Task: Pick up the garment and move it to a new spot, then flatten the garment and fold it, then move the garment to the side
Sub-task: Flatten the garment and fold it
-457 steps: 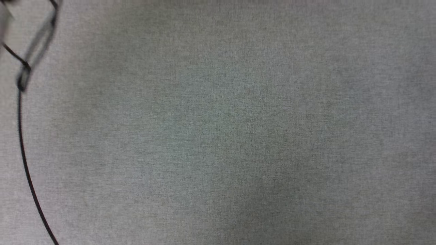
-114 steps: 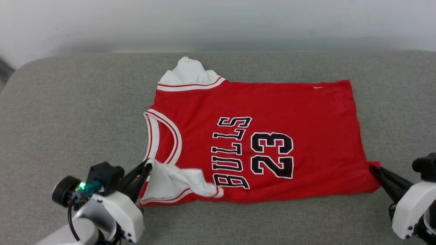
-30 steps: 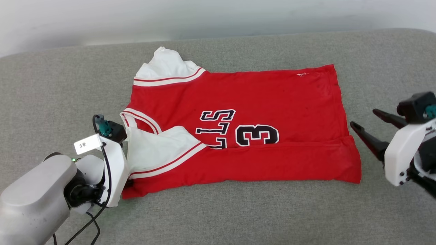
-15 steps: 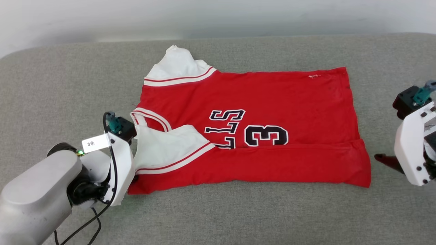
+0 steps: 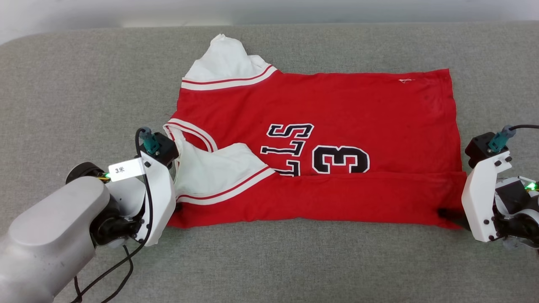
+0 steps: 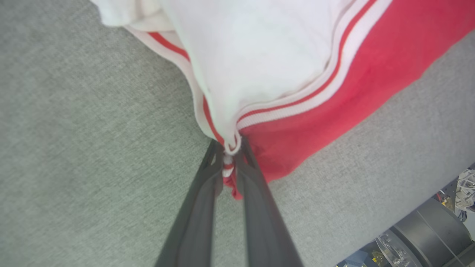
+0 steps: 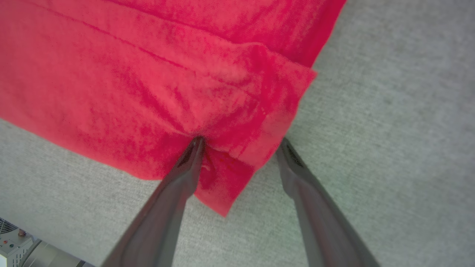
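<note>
The jersey (image 5: 358, 105) lies spread across the middle of the head view on a grey upholstered surface (image 5: 84, 75). Its collar is toward the left of the frame and its hem toward the right. The edge along the bottom of the frame is turned up in a red band (image 5: 337, 198) that covers the lower part of the black lettering and number. One white sleeve (image 5: 227, 59) sticks out at upper left; the other (image 5: 210, 172) lies on the chest.

The left end effector (image 6: 227, 155) has its fingers together, clamped on the striped trim at the jersey's lower-left corner. The right end effector (image 7: 240, 142) has its fingers apart at the lower-right corner. One fingertip presses into the red cloth and the other rests on the grey surface just beside the hem.

This looks like the folding step, with one lengthwise fold already laid. Next, the right fingers probably need to close on all the layers at that corner. Both arms would then have to lift evenly, or the band may slip open.
</note>
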Robot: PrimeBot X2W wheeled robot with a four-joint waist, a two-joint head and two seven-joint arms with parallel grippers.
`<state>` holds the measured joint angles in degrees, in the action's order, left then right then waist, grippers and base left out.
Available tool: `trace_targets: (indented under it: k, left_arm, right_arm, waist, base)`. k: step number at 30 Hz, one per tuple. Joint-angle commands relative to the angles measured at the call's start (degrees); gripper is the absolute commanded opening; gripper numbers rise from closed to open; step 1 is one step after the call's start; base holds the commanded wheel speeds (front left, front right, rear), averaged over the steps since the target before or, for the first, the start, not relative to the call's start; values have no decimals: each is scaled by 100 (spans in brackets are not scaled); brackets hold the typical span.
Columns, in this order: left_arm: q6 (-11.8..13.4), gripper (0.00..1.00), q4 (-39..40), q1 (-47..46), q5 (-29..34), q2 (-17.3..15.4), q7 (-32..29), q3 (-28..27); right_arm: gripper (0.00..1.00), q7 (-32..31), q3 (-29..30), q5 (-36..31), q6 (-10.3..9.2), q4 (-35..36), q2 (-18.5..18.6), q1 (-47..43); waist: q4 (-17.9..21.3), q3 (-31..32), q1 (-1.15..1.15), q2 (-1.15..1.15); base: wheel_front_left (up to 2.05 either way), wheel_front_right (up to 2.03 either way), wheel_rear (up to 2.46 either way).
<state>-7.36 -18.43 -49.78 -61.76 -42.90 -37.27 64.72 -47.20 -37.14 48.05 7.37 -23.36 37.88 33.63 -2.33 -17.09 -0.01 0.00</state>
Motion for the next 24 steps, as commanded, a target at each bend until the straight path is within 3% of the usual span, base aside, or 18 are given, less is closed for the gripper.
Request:
trace_targets:
  k: [1,2,3,4,11,24]
  left_arm:
    - [-3,0,8,-21,10,17,21,51]
    - [-4,0,8,-12,5,15,32,56]
    - [-4,0,3,4,-4,9,46,60]
    - [-4,0,-3,30,-22,2,72,57]
    - [-3,0,64,204,-175,-89,214,-8]
    - [246,0,986,945,-447,-724,259,103]
  right_arm:
    - [100,60,-372,104,22,-155,-443,-426]
    - [100,89,-444,139,27,-163,-454,-428]
    - [23,182,-486,148,32,-137,-428,-384]
    - [0,254,-512,161,33,-111,-387,-323]
    - [0,669,-630,360,19,218,161,-80]
    - [0,948,-791,764,10,1227,1320,-648]
  waist:
    - [-5,-27,1,0]
    - [2,-29,1,0]
    - [13,-22,1,0]
    - [26,-4,1,0]
    - [106,385,1,0]
    - [89,960,1,0]
  base:
    - [0,0,0]
    - [0,0,0]
    - [0,0,0]
    - [0,0,0]
    - [0,0,0]
    - [0,0,0]
